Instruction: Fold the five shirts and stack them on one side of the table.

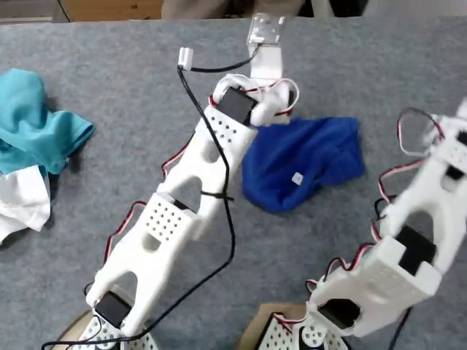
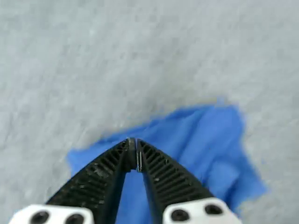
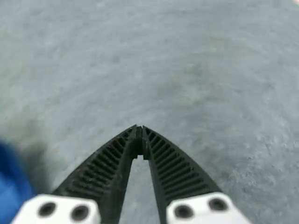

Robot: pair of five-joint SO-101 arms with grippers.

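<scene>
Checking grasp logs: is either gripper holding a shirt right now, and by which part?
Nothing is held. The left gripper is shut, empty, above the blue shirt; the right gripper is shut, empty, over the grey table.

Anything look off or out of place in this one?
Nothing looks damaged. The blue shirt lies crumpled in the middle, and the teal shirt and white shirt sit bunched together off to one side. None is folded.
</scene>
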